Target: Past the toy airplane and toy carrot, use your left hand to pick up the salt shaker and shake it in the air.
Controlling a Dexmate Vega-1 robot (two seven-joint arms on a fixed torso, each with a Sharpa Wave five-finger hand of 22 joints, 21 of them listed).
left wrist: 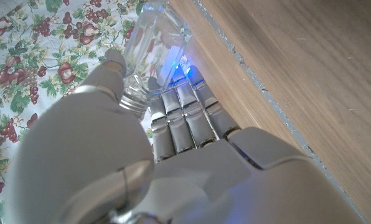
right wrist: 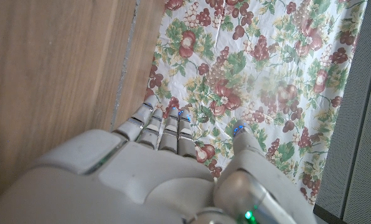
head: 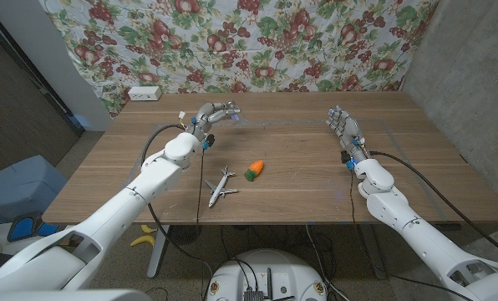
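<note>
The robot's left hand [head: 214, 114] is reaching far across the brown wooden table [head: 299, 196], past the two toys. Its fingers [left wrist: 185, 118] are curled around a small clear glass salt shaker [left wrist: 153, 43]. The thumb presses on one side of the shaker and the other fingers sit on the other side, so the shaker is squeezed between them. The glass body pokes out beyond the fingertips, with the flowery fruit-patterned cloth [head: 257, 42] on the wall behind it.

From the head view, the left hand and the shaker seem to be above the table top, but I cannot tell for sure if the shaker is lifted clear.

The little white toy airplane [head: 221, 187] and the orange toy carrot with a green top [head: 254, 170] lie on the table well behind the left fingers, closer to the robot's body. Nothing is touching them.

The right hand [head: 344, 127] is on the other side, well apart from everything. Its fingers [right wrist: 167, 127] are stretched out straight and close together, and they hold nothing.

So I think the reaching and the grabbing are done. What is left is to shake the shaker in the air.
</note>
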